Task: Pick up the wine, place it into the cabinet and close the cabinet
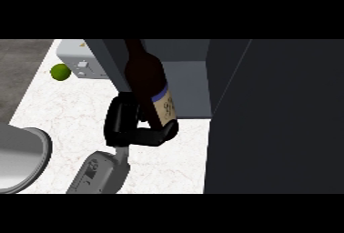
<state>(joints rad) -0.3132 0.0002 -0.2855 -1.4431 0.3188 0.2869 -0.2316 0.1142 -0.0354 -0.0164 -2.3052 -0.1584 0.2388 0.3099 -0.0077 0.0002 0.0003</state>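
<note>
A black hand [134, 125] curls around the base of the dark glass wine bottle [149, 82], held above the white marble desk [67, 109], its neck angling up-left into the grey cabinet [188, 77].

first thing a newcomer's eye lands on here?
The dark wine bottle at centre, held by a black hand curled round its lower end, its top reaching into the grey cabinet at the top of the view. Next, the big dark cabinet door filling the right side. Last, the green lime on the counter at upper left.
</note>
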